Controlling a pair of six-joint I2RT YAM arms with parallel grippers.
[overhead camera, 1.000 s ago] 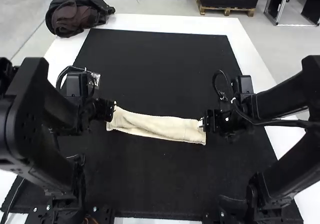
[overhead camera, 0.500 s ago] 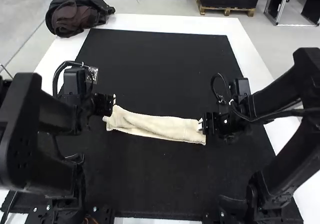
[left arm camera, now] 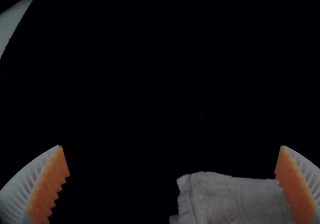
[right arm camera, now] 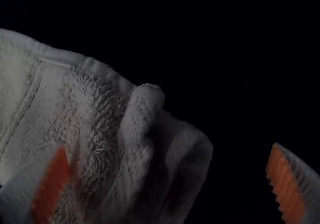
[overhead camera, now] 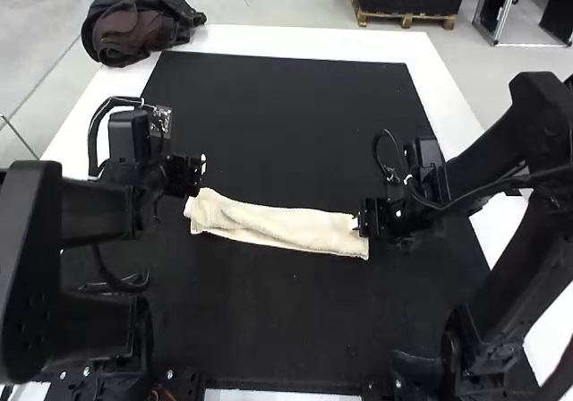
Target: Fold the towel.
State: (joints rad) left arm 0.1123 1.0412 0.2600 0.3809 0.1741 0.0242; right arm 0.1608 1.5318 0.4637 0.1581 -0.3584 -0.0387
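Towel [overhead camera: 277,226] lying in a long, folded strip
Your left tool [overhead camera: 202,164] is spread near its left end; your right tool [overhead camera: 361,223], also spread, is at the right end.

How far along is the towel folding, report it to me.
Done: the cream terry-cloth towel lies in a long, wrinkled strip on the flat black mat, apparently folded lengthwise.
In hand: nothing; the left claw and right claw, both white-ribbed with orange pads, stand open.
To do: its ends lie apart, so probably a crosswise fold.
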